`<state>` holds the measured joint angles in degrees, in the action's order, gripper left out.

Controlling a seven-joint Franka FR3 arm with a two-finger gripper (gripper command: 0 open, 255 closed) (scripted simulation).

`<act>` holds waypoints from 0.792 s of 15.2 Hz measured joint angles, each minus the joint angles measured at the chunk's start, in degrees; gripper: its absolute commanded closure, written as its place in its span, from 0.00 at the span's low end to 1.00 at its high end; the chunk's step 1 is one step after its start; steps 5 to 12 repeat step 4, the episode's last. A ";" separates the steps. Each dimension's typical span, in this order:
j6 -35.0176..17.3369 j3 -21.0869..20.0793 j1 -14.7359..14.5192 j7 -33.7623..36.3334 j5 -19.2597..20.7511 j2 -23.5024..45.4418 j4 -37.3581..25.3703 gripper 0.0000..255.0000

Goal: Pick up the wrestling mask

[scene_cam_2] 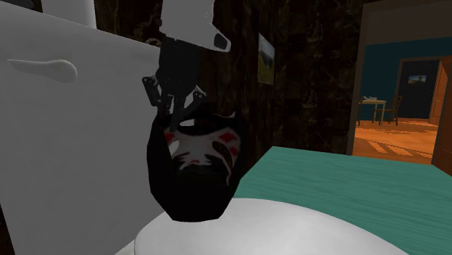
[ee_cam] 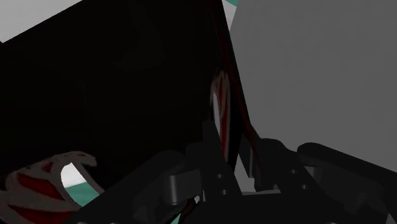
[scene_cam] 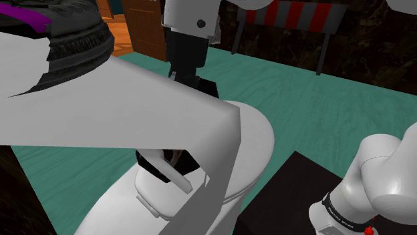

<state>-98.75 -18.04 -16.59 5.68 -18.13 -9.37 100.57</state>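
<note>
Mask gripped, lift unconfirmed
The claw (ee_cam: 236, 149) clenches the rim of the black mask (scene_cam_2: 192, 163) hanging just below it; raising it clear looks like what remains

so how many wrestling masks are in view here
1. The black wrestling mask with red and white markings, clasped at its top edge by the gripper, beside the white fixture. Others may be hidden behind that fixture.
</note>
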 measured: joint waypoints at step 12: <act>2.77 0.01 0.04 0.89 0.34 0.74 -3.61 1.00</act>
